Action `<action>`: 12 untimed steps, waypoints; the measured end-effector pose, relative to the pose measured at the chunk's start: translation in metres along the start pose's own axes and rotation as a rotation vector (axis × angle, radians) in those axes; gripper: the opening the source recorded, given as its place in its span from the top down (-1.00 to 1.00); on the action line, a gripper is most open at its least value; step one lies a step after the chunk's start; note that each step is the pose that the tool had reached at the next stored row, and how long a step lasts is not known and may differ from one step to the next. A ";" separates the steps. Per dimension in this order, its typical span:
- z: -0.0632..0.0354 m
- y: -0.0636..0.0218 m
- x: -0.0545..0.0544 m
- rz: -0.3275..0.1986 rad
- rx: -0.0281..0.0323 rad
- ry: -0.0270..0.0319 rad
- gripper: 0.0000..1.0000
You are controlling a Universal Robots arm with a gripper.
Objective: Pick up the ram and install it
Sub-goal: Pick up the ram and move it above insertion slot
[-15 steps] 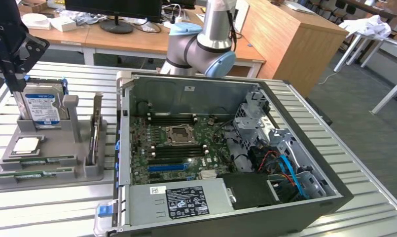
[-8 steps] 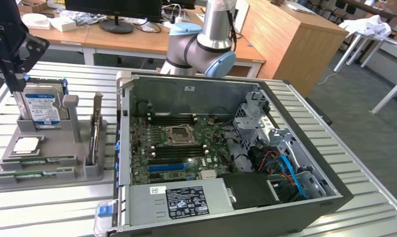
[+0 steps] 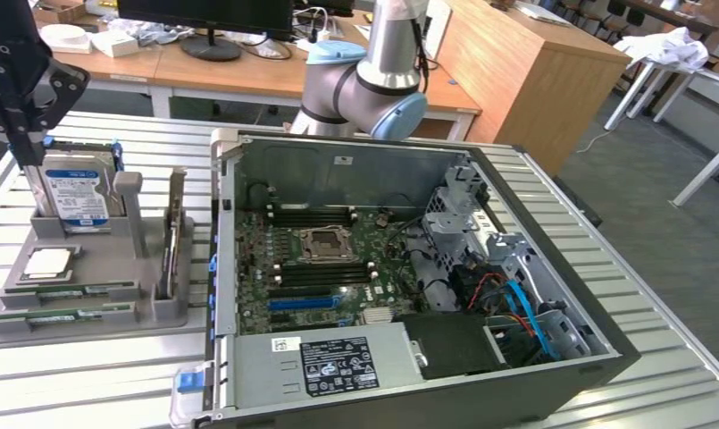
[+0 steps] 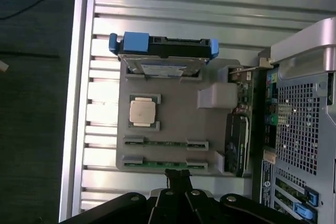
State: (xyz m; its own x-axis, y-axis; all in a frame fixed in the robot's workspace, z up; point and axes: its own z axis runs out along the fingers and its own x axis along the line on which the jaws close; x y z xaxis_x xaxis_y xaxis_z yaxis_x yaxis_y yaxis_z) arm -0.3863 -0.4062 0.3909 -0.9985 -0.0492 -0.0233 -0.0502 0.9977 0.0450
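Your gripper (image 4: 178,178) has its jaws pressed together and pinches nothing. The two ram sticks (image 4: 165,143) stand on edge in the gray holder (image 4: 178,114), below the jaws. The stick at the holder's edge is nearest. Their long axis points toward the computer case (image 3: 335,174).

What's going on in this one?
A robot arm's gripper hangs shut over a grey parts tray, which sits beside an open computer case. Two memory sticks sit in their slots on the tray, along with a hard drive and a processor chip. Nothing has been picked up yet.
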 end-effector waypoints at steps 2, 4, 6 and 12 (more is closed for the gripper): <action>0.0000 0.0000 0.000 -0.030 -0.0007 0.0014 0.80; 0.0000 0.0000 0.000 -0.061 -0.0014 0.0026 0.80; 0.0000 0.0000 0.000 -0.090 -0.0022 0.0041 0.80; 0.0001 0.0000 0.000 -0.184 -0.0043 0.0082 0.80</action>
State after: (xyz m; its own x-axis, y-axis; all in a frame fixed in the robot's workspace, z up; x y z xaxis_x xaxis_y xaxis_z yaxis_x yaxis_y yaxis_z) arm -0.3863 -0.4063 0.3909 -0.9727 -0.2309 -0.0233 -0.2317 0.9717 0.0450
